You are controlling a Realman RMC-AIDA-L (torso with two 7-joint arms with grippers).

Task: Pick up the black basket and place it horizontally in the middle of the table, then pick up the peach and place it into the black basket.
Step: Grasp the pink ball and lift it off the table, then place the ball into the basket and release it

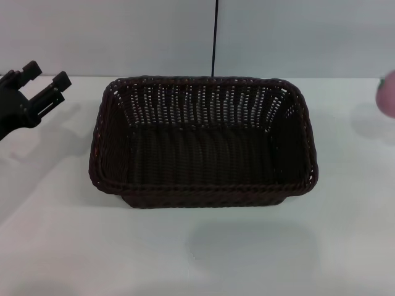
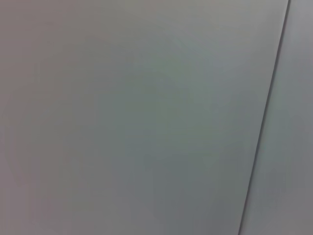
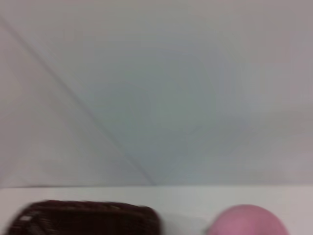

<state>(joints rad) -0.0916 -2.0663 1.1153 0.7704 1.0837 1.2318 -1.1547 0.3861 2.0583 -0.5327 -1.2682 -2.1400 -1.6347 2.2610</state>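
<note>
The black basket [image 1: 203, 145] stands upright and lengthwise across the middle of the white table [image 1: 197, 253], and it is empty. It also shows low in the right wrist view [image 3: 83, 218]. The peach [image 1: 389, 94] is at the far right edge of the head view, above the table, with its shadow on the table below it. It shows at the bottom right of the right wrist view [image 3: 247, 221], so my right gripper holds it, though its fingers are out of frame. My left gripper [image 1: 45, 74] is open and empty, left of the basket and apart from it.
A thin black seam [image 1: 214, 37] runs up the grey wall behind the basket. White table lies bare in front of the basket and on both sides. The left wrist view shows only grey wall.
</note>
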